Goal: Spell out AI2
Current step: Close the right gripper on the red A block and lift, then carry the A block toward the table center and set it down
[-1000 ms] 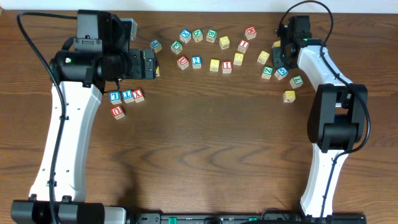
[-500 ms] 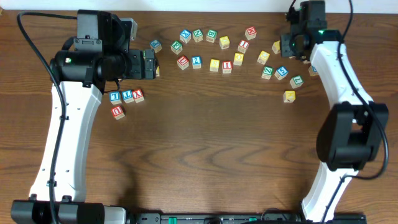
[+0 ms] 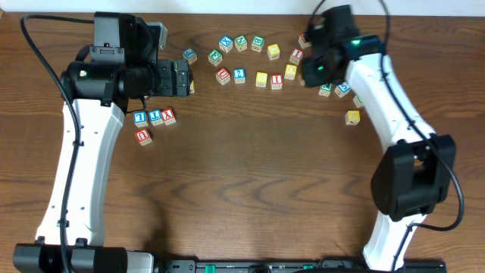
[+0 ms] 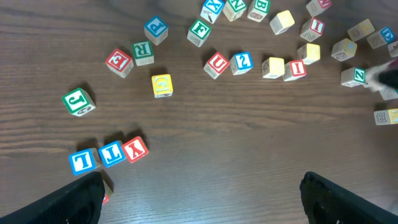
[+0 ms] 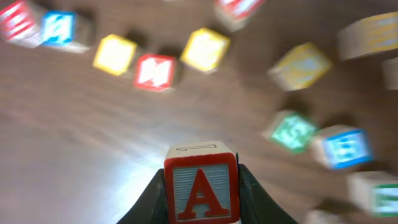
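My right hand (image 5: 201, 202) grips the red A cube (image 5: 201, 180), and setting it down carelessly could knock the I cube (image 4: 295, 70) or 2 cube (image 4: 241, 61) askew

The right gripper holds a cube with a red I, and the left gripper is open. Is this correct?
No: the right wrist view shows the right gripper holding the cube with a red A, not I. The left gripper is open.
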You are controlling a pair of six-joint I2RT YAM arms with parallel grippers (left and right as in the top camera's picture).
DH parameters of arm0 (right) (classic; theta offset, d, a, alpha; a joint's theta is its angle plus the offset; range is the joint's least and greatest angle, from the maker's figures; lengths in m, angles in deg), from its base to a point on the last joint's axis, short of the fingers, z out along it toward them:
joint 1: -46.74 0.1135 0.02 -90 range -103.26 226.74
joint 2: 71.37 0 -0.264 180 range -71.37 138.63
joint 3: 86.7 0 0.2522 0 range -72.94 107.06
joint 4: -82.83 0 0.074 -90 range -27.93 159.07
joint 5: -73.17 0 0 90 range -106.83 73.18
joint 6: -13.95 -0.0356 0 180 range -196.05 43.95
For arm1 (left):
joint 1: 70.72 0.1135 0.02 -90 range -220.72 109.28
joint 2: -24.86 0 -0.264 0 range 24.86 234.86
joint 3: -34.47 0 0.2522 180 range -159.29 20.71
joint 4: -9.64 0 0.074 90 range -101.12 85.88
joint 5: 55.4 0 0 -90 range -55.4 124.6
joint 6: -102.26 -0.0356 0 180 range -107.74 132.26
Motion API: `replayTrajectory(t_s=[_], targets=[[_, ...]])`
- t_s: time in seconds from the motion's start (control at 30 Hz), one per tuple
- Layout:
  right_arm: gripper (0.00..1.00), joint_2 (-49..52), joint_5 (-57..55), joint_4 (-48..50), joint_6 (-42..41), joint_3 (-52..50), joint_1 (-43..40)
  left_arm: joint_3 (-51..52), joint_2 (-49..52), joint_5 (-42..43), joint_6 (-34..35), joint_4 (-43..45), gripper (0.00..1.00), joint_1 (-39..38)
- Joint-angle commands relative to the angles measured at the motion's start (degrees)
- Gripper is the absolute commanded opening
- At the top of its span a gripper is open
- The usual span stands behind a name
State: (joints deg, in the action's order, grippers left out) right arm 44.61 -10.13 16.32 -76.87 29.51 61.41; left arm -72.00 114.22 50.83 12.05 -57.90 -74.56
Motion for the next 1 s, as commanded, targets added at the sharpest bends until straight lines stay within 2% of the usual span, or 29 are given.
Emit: replayTrajectory(t_s=[0.0,0.2,0.53,0.97], targets=[[0.2,-0.5,1.4,-0.5,-4.6,-1.0,4.0,-1.3,0.9,0.0,0.0,-0.2,0.99,0.2],[0.23,-0.5,1.4,2.1,-9.6,-4.1,10.5,-1.3,0.9,0.0,0.0,-0.2,0.99,0.2],[0.24,-0.5,-0.4,16.4,-23.5,-14.7,18.4,-1.3,0.9,0.0,0.0,-0.2,0.99,0.2],[0.24,-0.5,-15.8,20.3,-33.9,-18.3,25.0,-1.3,0.9,0.0,0.0,-0.2,0.99,0.2]])
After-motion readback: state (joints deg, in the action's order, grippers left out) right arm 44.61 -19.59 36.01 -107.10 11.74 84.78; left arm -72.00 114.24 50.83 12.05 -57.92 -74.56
